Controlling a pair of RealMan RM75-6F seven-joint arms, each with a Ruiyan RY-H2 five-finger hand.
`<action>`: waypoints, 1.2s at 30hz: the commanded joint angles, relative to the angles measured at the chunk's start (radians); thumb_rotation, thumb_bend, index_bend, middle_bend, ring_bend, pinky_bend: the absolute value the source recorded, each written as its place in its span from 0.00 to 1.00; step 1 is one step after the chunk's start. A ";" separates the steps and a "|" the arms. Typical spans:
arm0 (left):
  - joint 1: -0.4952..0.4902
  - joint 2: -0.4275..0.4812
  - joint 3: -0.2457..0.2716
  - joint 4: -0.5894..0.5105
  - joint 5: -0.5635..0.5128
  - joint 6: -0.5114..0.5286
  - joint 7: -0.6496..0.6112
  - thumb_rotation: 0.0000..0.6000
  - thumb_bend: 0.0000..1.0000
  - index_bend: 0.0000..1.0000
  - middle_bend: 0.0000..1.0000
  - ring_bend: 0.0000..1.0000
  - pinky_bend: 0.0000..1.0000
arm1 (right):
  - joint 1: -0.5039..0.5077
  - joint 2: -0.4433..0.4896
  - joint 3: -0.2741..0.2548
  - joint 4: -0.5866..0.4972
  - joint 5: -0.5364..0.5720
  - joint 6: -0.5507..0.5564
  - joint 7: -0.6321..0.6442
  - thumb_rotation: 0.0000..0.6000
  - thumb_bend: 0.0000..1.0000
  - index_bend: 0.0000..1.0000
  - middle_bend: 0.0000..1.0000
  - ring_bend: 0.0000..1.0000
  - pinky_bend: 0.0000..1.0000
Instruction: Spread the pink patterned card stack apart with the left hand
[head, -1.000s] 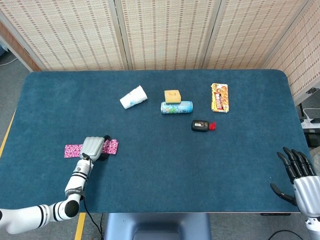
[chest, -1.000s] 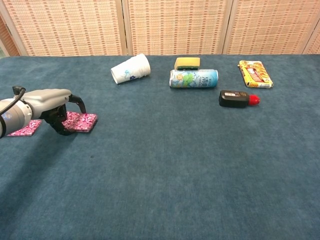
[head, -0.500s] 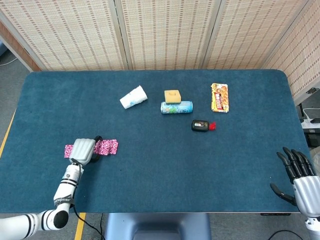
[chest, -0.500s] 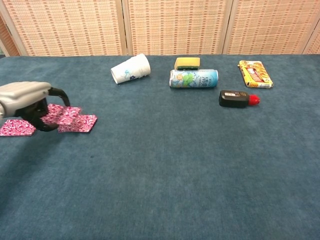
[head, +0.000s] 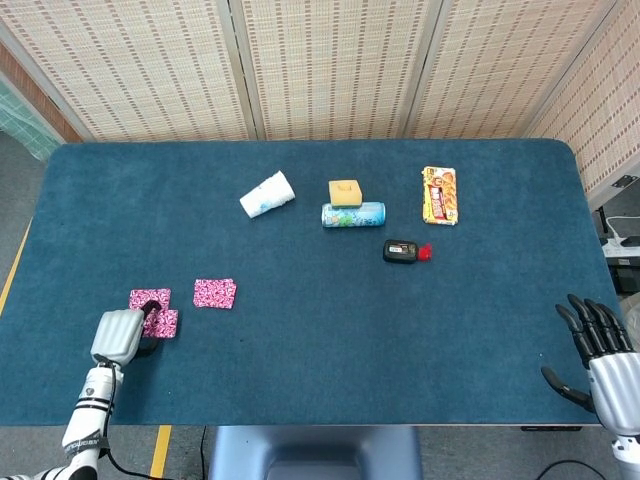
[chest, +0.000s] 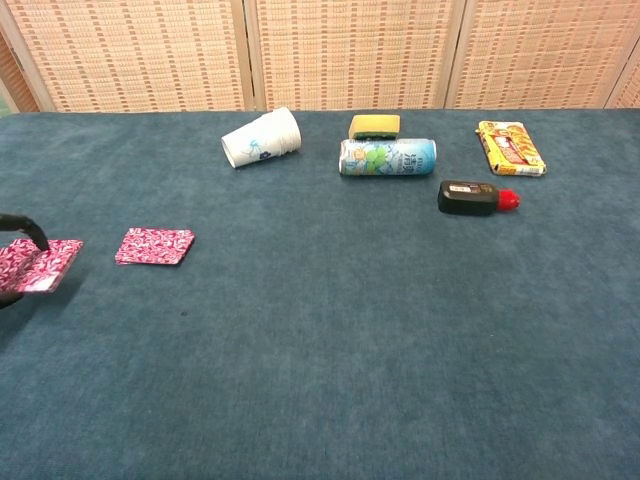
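Near the left front corner: the pink patterned cards (head: 153, 310) lie in pieces on the blue surface (head: 320, 330); bright pink with a fine dark-and-white speckle, flat rectangles
Cards by the left hand: two show in the head view, overlapping, one (head: 149, 298) a step behind the other (head: 161, 323); in the chest view the near one (chest: 36, 265) looks lifted at its outer edge rather than flat
Separate card: one card (head: 214, 293) lies alone to the right, apart from the others, flat on the cloth; also plain in the chest view (chest: 153, 245)
Left hand: grey, knuckles up (head: 118, 336), at the lower left edge of the overlapping cards; a dark fingertip (chest: 30, 229) curls over the card's edge in the chest view; it seems to be pinching that card, though the grip itself is mostly hidden
Right hand: dark fingers spread and upright (head: 592, 343) at the far right front corner of the surface; released, nothing in it
Back of the surface: white paper cup (head: 267, 194) on its side; yellow sponge (head: 345, 192) just behind a blue can (head: 353, 214) lying on its side; yellow snack packet (head: 439, 195) to the right; small black bottle with a red cap (head: 405, 251) lying down nearer the front
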 joint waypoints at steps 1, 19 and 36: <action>0.023 -0.006 0.010 0.014 0.005 0.006 -0.010 1.00 0.35 0.43 1.00 1.00 1.00 | 0.000 -0.001 0.001 0.000 0.001 0.000 -0.001 1.00 0.13 0.09 0.03 0.00 0.10; 0.069 -0.010 0.000 0.017 0.016 -0.021 0.039 1.00 0.33 0.19 1.00 1.00 1.00 | 0.000 0.000 0.003 -0.005 0.006 -0.004 -0.002 1.00 0.13 0.09 0.03 0.00 0.10; 0.130 0.060 -0.039 -0.031 0.394 0.248 -0.138 1.00 0.29 0.15 0.77 0.76 0.67 | 0.008 0.004 0.001 -0.014 0.010 -0.027 -0.014 1.00 0.13 0.09 0.03 0.00 0.10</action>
